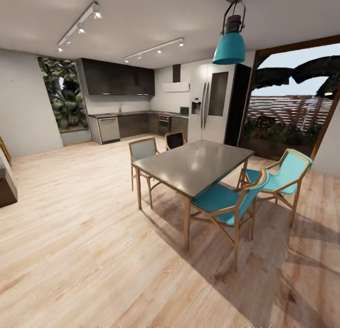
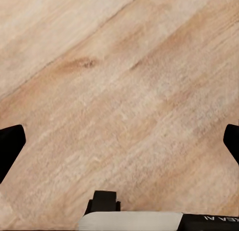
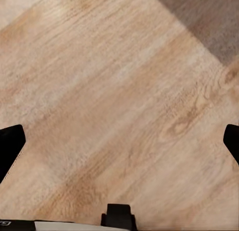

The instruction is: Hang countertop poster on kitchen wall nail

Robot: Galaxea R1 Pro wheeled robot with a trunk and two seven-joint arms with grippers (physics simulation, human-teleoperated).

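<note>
Both sets of jaws wide, empty, over wood floor [image 2: 119,91]. Kitchen countertop [image 1: 137,114] far off; judge: drive left of dining table [image 1: 196,165].

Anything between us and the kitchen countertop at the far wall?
The grey dining table and its chairs sit to the right of a straight line; bare wooden floor leads to the kitchen countertop. Both pincers, left and right, are open over floor.

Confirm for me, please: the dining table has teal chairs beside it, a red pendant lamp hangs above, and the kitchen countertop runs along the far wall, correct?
Not quite: the pendant lamp is teal, not red, as the head view shows. The rest holds: teal chairs stand beside the dining table, and the kitchen countertop runs along the far wall.
</note>
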